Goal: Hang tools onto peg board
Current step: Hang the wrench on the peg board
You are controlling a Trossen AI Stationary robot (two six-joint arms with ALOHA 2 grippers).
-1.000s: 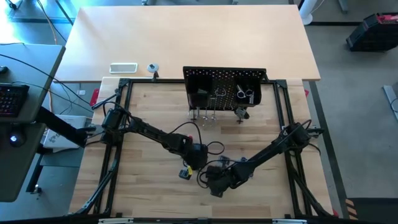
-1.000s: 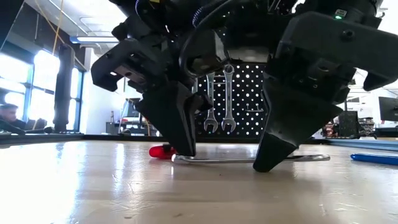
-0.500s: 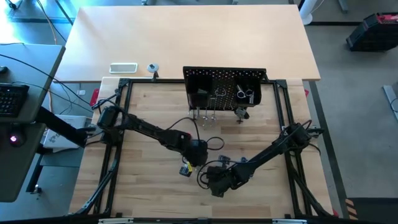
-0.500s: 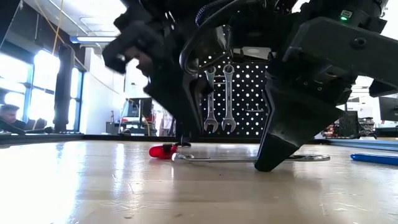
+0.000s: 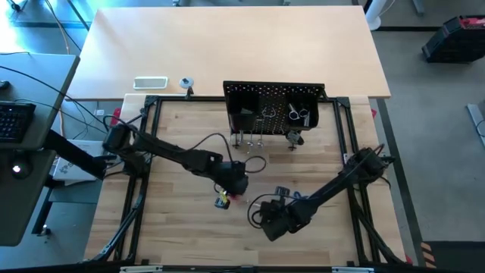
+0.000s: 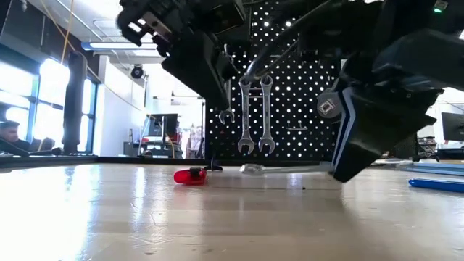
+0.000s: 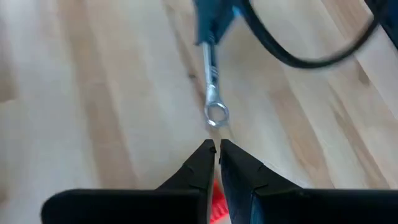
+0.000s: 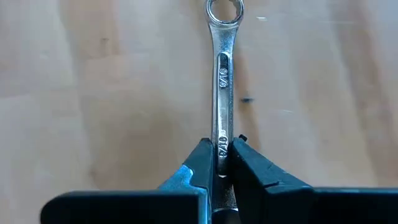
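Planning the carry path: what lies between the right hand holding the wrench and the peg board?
In the high view, wooden table, with the left gripper and its cable reaching in over it, separates the right hand, gripping the wrench, from the peg board.

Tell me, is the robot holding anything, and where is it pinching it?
The right gripper pinches a silver wrench by its flat shaft, ring end pointing away. The left gripper is shut and holds nothing.

One camera looks straight down on the whole table (image 5: 174, 136), one sits at tabletop level facing the peg board (image 6: 290, 101) across the wood, and each wrist camera looks closely down past its own fingers, both sharing the silver wrench (image 8: 222, 74) with the low view.
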